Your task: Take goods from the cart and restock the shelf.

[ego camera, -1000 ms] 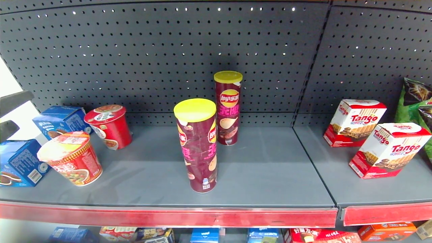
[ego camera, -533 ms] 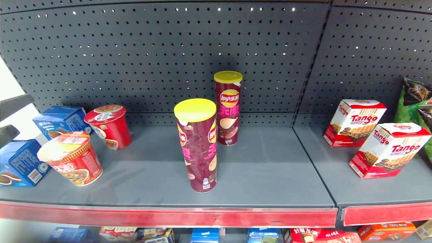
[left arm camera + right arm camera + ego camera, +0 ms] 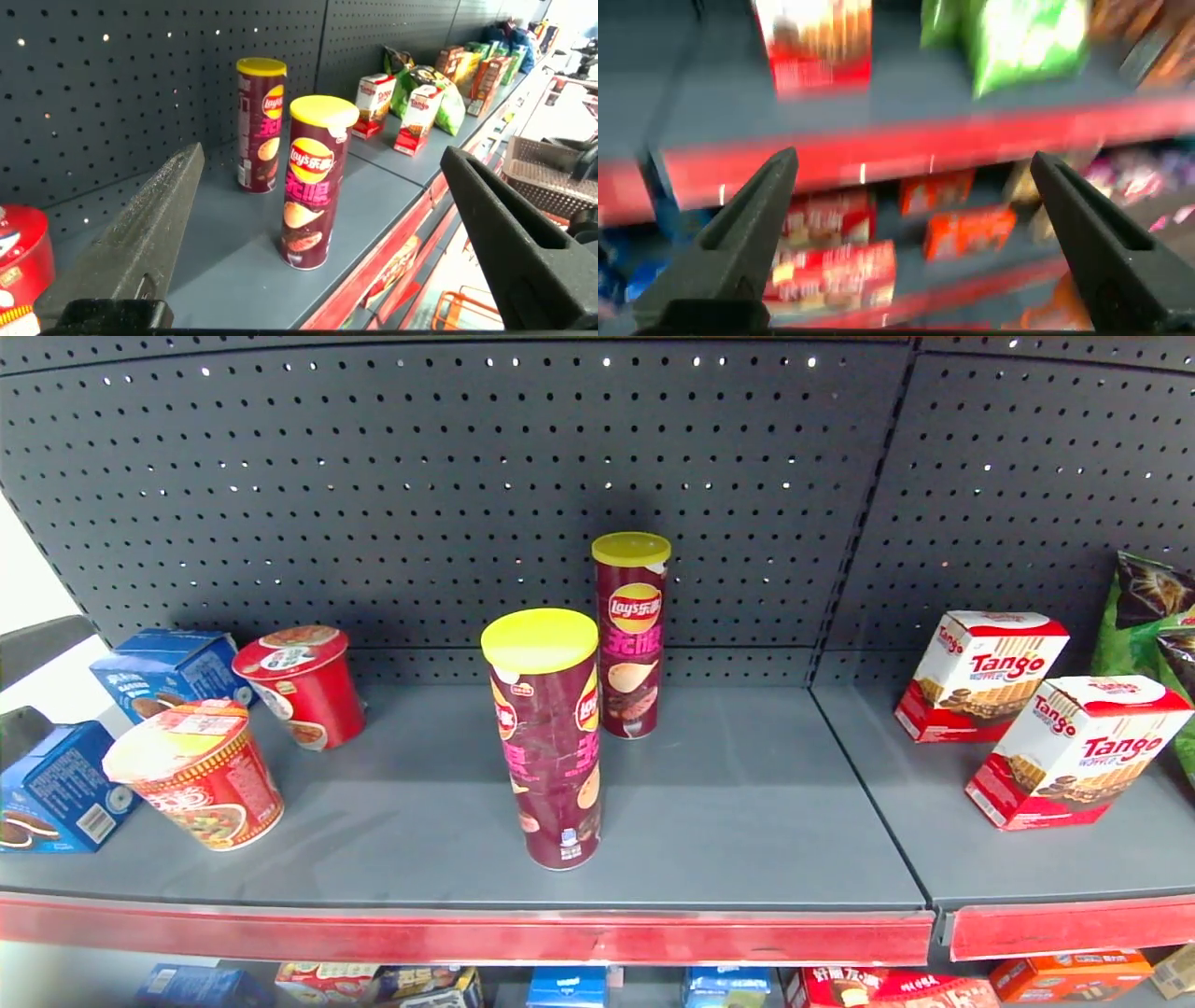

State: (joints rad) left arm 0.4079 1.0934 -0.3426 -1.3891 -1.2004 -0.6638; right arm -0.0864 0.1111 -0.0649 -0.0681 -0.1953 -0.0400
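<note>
Two maroon chip cans with yellow lids stand upright on the grey shelf [image 3: 747, 803]. The front can [image 3: 551, 737] is near the shelf's middle and the rear can [image 3: 632, 635] is close to the pegboard. My left gripper [image 3: 30, 683] sits at the shelf's far left edge, well apart from both cans. It is open and holds nothing. From the left wrist, that gripper [image 3: 322, 157] frames the front can [image 3: 313, 182] and rear can [image 3: 260, 126] farther off. My right gripper [image 3: 915, 161] is open and empty, facing the shelf's red lip and lower rows.
Two noodle cups [image 3: 201, 775] [image 3: 301, 686] and blue cookie boxes [image 3: 56, 789] [image 3: 168, 667] crowd the shelf's left end. Red-and-white wafer boxes [image 3: 980, 677] [image 3: 1074, 751] and a green bag [image 3: 1153, 616] stand on the right section. A wire cart basket [image 3: 551, 177] lies beyond the shelf front.
The left gripper's fingers at the head view's left edge have sunk lower and reach about as far into the picture as before. The cans and other goods have stayed put.
</note>
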